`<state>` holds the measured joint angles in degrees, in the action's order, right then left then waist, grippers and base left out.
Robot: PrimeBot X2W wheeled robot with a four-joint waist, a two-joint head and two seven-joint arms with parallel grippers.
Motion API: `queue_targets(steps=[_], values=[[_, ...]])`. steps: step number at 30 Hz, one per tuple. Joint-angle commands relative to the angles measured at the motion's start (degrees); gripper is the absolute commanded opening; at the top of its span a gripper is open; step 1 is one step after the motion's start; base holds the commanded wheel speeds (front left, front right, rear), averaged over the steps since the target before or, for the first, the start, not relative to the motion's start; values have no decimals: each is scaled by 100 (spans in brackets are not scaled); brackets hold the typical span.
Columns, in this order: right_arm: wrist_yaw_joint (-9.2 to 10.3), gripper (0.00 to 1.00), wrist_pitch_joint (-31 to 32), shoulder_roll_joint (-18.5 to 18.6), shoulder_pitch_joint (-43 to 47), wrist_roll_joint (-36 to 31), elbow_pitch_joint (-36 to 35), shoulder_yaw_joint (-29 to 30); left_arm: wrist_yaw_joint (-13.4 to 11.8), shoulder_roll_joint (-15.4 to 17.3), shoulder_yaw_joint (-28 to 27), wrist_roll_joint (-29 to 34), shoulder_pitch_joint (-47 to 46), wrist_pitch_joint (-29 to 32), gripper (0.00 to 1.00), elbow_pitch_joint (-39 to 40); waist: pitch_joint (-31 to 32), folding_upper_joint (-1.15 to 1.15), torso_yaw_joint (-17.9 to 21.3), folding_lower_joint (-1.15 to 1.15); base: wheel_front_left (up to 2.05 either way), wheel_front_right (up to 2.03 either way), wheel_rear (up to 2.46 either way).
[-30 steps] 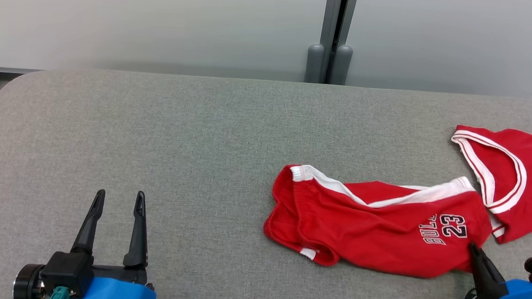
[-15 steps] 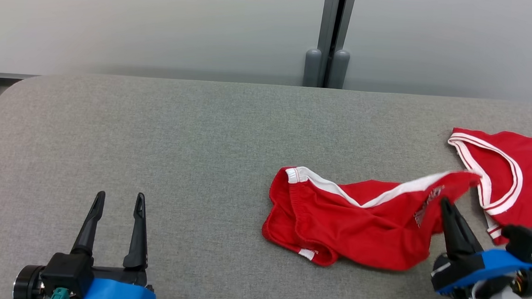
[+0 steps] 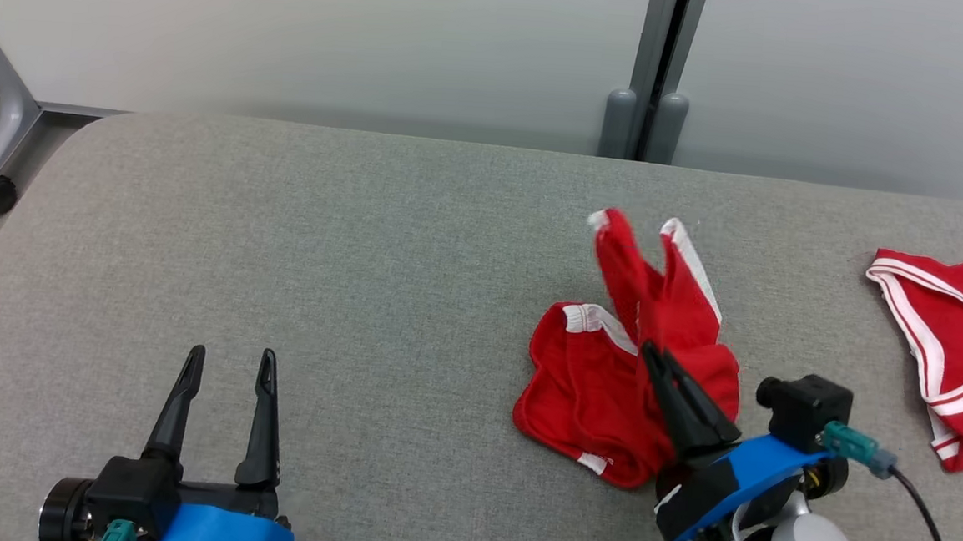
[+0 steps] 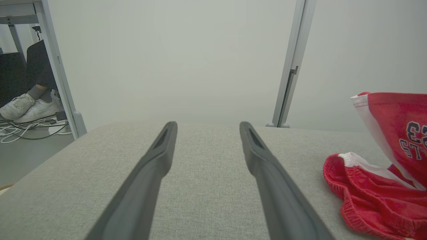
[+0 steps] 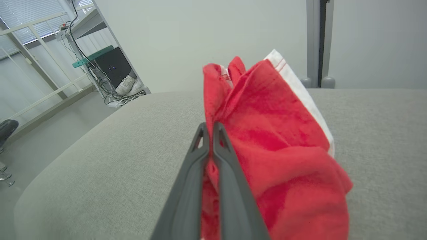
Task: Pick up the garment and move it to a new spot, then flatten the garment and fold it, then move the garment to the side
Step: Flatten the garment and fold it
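Red white-trimmed shorts (image 3: pixel 583 385), crumpled, half aloft in right hand (image 3: pixel 652 349)

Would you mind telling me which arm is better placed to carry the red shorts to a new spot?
Right: the right gripper is shut on the red shorts, with part of the fabric raised off the grey table. The left gripper stands open, well apart from them, holding nothing.

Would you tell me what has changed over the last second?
The right gripper, shut on the red shorts, has lifted their right end off the table and carried it left over the rest, so they now bunch up. The head camera has also turned. The left gripper stays open and idle; the red jersey lies where it was.
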<state>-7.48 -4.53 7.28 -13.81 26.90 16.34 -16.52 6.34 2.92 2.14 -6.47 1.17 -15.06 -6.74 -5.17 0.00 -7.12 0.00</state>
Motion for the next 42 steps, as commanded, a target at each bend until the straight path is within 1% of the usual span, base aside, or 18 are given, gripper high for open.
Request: queue_targets(steps=[1,8,12,13,14,18,21,26,29,31,35,42], values=[[-4,0,15,-32,70,-22,11,-31,-16,-4,-21,-16,-42,-13,100,9,-22,0,-31,0,0,0,0],[-4,0,-170,-229,129,-201,511,-399,-57,-4,79,-101,-79,-13,100,-2,-86,0,-152,0,0,0,0],[-4,0,-347,-338,40,-159,902,-608,-78,-5,123,-123,-102,-13,100,-11,-115,0,-155,0,0,0,0],[-4,39,-483,-367,-17,-198,951,-682,-79,-5,137,-132,-112,-13,100,-17,-117,0,-150,0,0,0,0],[-4,100,-544,-390,-40,-241,1026,-797,-77,-5,153,-139,-119,-13,100,-27,-114,0,-146,0,0,0,0],[-3,100,-772,-406,-78,-356,1186,-1176,-101,-5,214,-142,-134,-13,100,-50,-93,0,-116,0,0,0,0],[-3,100,-930,-339,-68,-436,1097,-1213,-112,-5,232,-129,-111,-13,100,-60,-55,0,-74,0,0,0,0],[-4,100,-1044,-9,272,-605,605,-735,-107,-5,197,-97,2,-13,100,-52,56,0,44,0,0,0,0],[-4,100,-1062,212,515,-849,216,-308,-91,-5,198,-73,66,-13,100,-41,112,0,150,0,0,0,0],[-4,100,-1065,283,688,-988,-51,12,-89,-4,180,-45,103,-13,100,-33,147,0,231,0,0,0,0],[-3,100,-1068,225,1033,-1153,-474,607,-86,-4,154,3,121,-12,100,-46,207,0,392,0,0,0,0],[-4,100,-1069,-104,1618,-1372,-1059,1339,-172,-4,95,132,226,-13,100,-108,348,0,591,0,0,0,0]])
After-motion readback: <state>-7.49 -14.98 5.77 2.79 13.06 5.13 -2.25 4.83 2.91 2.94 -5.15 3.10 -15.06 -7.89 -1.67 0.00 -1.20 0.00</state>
